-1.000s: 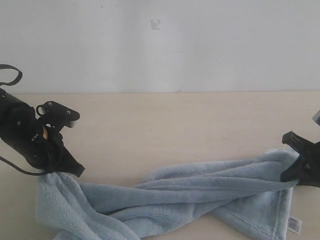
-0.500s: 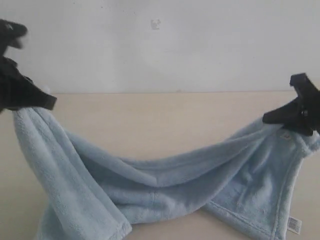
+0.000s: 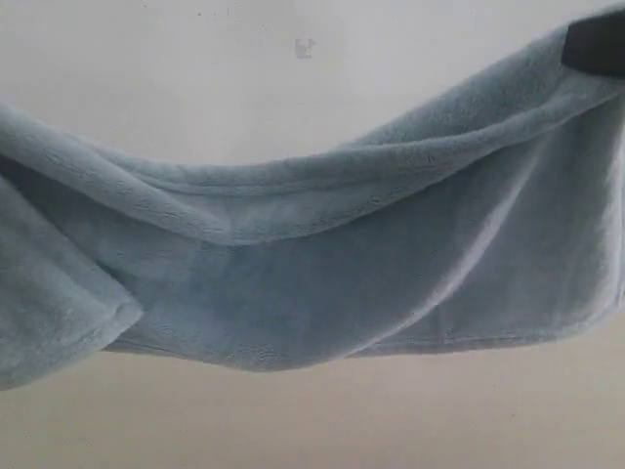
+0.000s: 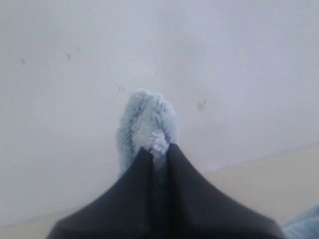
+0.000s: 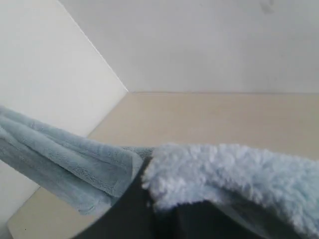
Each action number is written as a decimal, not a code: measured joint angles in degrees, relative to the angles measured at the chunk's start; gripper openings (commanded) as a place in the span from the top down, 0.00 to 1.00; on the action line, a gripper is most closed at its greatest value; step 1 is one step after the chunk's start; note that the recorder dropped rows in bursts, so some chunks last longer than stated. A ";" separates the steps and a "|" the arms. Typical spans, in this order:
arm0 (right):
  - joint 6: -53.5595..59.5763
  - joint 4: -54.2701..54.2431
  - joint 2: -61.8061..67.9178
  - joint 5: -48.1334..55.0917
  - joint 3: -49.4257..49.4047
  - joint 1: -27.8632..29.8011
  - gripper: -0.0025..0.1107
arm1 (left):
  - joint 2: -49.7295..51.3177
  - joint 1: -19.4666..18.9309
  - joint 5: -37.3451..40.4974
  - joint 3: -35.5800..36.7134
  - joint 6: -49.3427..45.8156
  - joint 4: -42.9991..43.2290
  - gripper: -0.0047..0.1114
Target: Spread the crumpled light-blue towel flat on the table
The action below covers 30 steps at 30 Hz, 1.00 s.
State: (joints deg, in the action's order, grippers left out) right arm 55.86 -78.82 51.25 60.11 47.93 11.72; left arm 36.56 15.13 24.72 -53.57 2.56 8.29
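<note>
**Towel slung between both grippers**

Nearest, the table (image 3: 391, 420) shows below. Above it the towel (image 3: 322, 283) sags like a hammock, pale blue, fluffy, doubled lengthwise. The left gripper (image 4: 158, 153) pinches one tuft, and the right gripper (image 3: 596, 44), high right, grips another edge. Likely this lets the folds drop open.

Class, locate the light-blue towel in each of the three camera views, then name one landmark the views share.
Exterior view: the towel hangs across the whole width, sagging mid-picture.
Left wrist view: a tuft pinched in the left gripper, at centre.
Right wrist view: a fluffy edge clamped in the right gripper, nearest the camera.
Shared landmark: the pale wall and the beige table.
</note>
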 measured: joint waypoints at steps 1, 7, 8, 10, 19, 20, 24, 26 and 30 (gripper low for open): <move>-0.30 0.30 -2.34 -0.70 0.00 -0.92 0.97 | -1.23 0.62 -0.32 0.00 -0.13 1.18 0.92; -3.73 14.09 -13.26 -15.03 0.00 -8.05 0.97 | -2.53 5.01 -0.91 0.37 -0.36 10.90 0.92; -7.82 21.62 -13.36 -19.89 0.00 -9.00 0.97 | -1.07 5.47 -1.04 0.96 0.08 13.74 0.92; -16.87 34.92 -11.11 -26.40 0.00 -10.13 0.97 | 3.20 6.22 -1.33 2.39 2.98 20.47 0.92; -49.47 68.15 19.23 -35.38 -1.16 -11.06 0.97 | 35.73 6.34 -0.17 5.17 23.77 45.07 0.92; -50.02 68.32 22.74 -35.38 -1.16 -11.26 0.97 | 39.25 6.34 -0.17 5.17 24.37 45.52 0.92; -50.65 68.51 33.67 -35.88 -1.16 -11.72 0.97 | 50.42 6.34 -0.58 5.17 25.19 46.12 0.92; -50.78 68.51 37.54 -36.48 -1.16 -11.72 0.97 | 54.35 6.34 -1.70 5.26 25.30 46.54 0.92; -51.01 68.51 42.55 -40.43 -1.16 -11.74 0.97 | 59.40 6.34 -3.46 5.39 25.41 49.47 0.92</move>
State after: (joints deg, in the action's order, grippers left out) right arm 4.86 -10.31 93.80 19.68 46.77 -0.02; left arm 95.96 21.47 21.26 -48.18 27.97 57.76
